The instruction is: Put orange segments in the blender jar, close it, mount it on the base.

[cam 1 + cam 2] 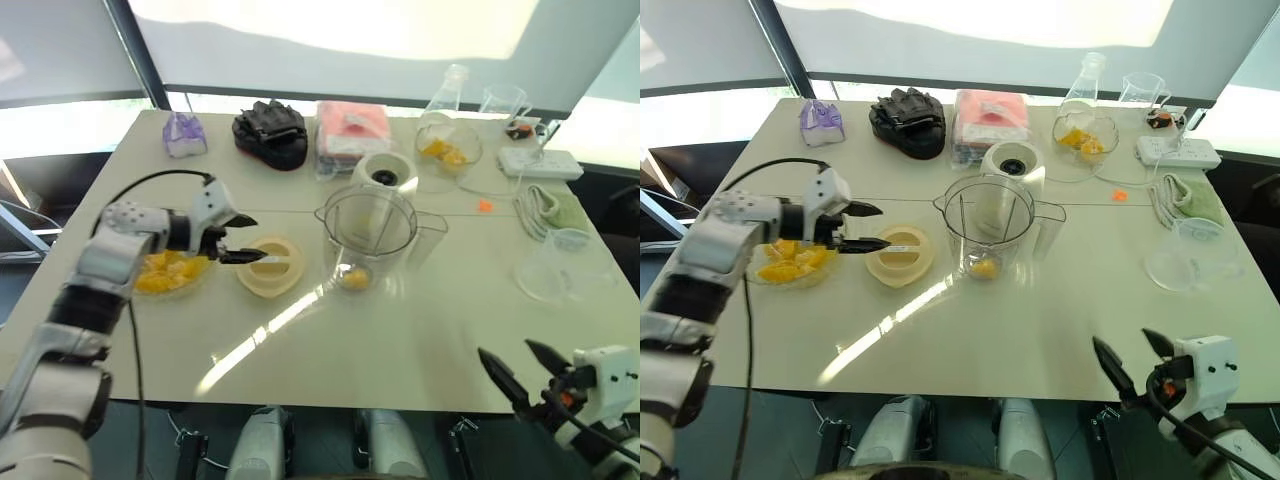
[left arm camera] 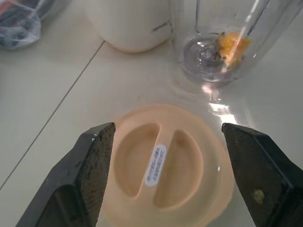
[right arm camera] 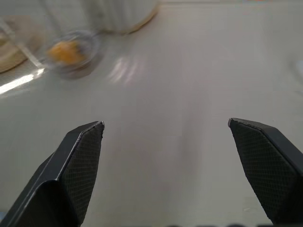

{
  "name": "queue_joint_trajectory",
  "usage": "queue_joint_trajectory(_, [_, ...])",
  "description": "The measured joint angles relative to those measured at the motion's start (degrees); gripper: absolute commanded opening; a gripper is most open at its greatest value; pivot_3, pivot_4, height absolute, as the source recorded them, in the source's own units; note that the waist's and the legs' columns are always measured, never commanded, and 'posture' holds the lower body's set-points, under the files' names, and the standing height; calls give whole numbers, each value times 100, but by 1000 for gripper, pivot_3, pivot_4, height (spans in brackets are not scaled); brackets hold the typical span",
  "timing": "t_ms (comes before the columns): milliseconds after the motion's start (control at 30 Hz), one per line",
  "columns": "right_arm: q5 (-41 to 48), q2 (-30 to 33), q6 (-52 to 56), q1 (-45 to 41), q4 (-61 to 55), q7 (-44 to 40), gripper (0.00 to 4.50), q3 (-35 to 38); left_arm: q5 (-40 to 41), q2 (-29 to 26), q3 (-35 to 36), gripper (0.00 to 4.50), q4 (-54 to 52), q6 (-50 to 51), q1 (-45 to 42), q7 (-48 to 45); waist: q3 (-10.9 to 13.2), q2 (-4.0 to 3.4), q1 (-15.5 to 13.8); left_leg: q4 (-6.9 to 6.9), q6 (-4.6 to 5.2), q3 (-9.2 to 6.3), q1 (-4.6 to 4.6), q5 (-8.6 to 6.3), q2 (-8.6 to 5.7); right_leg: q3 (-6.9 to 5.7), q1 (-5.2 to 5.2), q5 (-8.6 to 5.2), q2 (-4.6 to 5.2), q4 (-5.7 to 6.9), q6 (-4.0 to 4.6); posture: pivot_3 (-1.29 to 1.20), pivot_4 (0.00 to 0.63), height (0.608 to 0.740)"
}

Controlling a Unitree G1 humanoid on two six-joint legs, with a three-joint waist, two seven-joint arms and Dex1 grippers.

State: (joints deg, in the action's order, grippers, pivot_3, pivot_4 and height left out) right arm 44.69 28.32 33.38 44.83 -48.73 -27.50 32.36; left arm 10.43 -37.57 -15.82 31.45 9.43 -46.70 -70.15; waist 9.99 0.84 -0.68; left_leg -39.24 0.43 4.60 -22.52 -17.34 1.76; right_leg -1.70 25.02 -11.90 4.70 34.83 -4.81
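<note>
The blender jar (image 1: 366, 226) stands upright and uncovered mid-table, with one orange segment (image 1: 352, 278) at its bottom by the blades. Behind it sits the cream base (image 1: 385, 172). More orange segments fill a glass bowl (image 1: 168, 273) at the left, and another bowl (image 1: 446, 151) at the back holds some too. My left gripper (image 1: 258, 240) is open, hovering at the left edge of the flat cream lid (image 1: 272, 267); in the left wrist view the lid (image 2: 166, 165) lies between its fingers (image 2: 92, 161). My right gripper (image 1: 506, 350) is open over the table's near right edge, holding nothing.
Along the far edge lie a purple bag (image 1: 184, 135), a black bundle (image 1: 270, 132), a pink pack (image 1: 352, 125), a flask (image 1: 452, 88) and a beaker (image 1: 500, 100). At the right are a power strip (image 1: 540, 162), a green cloth (image 1: 550, 208), an empty glass bowl (image 1: 555, 268) and an orange scrap (image 1: 485, 206).
</note>
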Motion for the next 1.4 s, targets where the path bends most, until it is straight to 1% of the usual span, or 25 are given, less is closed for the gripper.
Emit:
queue_joint_trajectory(100, [681,548,342,-188,-440,222,4429,280,-588,420,-343,3775,1362,-825,-578,-142,9,34,45,1,4,4,1,-2,1,-2,3,4,-6,-5,3,0,150,740])
queue_joint_trajectory(200, [1271,974,507,-584,-692,574,4429,415,-1018,534,-494,3775,2353,-1438,-1038,-310,22,60,32,4,4,-5,-2,-3,3,-10,9,4,-13,4,5,0,150,740])
queue_joint_trajectory(333, [1790,1498,629,-1062,-777,984,4429,442,-1608,584,-659,3775,3319,-2067,-1644,-498,25,68,-22,5,6,-7,-19,-4,0,-14,15,3,-10,0,4,0,150,740])
queue_joint_trajectory(433, [2135,1723,631,-1313,-781,1251,4429,454,-1972,613,-758,3775,3785,-2373,-1926,-646,22,71,-44,3,13,-7,-34,-7,-2,-15,15,5,-6,-19,1,0,150,740])
queue_joint_trajectory(600, [2423,1913,629,-1470,-858,1612,4429,421,-2239,811,-759,3775,4108,-2537,-1996,-853,20,74,-37,-5,26,-10,-66,-14,-2,-20,22,13,-6,-46,-13,0,150,740])
queue_joint_trajectory(700, [2436,1943,621,-1616,-862,1814,4429,208,-2426,947,-759,3775,4209,-2658,-1995,-834,19,76,-24,-9,30,-9,-74,-16,-3,-22,24,26,-5,-54,-34,0,150,740])
queue_joint_trajectory(867, [2386,1897,612,-1808,-863,1980,4429,-191,-2641,1186,-758,3775,4279,-2603,-1993,-736,17,78,-24,-14,31,-9,-74,-17,-4,-25,24,27,-5,-50,-34,0,150,740])
queue_joint_trajectory(967, [2292,1855,609,-1863,-854,2051,4500,-345,-2667,1326,-738,2968,4346,-2276,-1966,-908,16,77,-19,-16,31,-9,-73,-17,-4,-24,23,26,-6,-48,-33,0,150,740])
queue_joint_trajectory(1100, [2200,1783,574,-1972,-840,2089,4500,-500,-2754,1413,-692,938,4345,-2222,-1937,-691,7,76,-16,-21,31,-12,-67,-17,-3,-23,20,27,-6,-39,-34,0,150,740])
queue_joint_trajectory(1133, [2140,1777,569,-1975,-828,2080,4500,-513,-2765,1440,-671,541,4344,-2217,-1937,-609,3,77,-17,-23,32,-12,-66,-17,-2,-23,18,27,-6,-38,-34,0,150,740])
queue_joint_trajectory(1167, [2115,1777,569,-1980,-820,2076,4500,-519,-2782,1468,-670,239,4343,-2210,-1938,-567,-7,77,-17,-26,32,-12,-64,-17,-2,-23,15,27,-6,-36,-34,0,150,740])
queue_joint_trajectory(1400, [1854,1699,552,-2007,-635,1911,4500,-645,-2842,1490,-514,265,4383,-2245,-1918,-443,-13,73,-13,-77,36,-19,-65,-19,7,-25,3,30,-5,-18,-11,0,150,740])
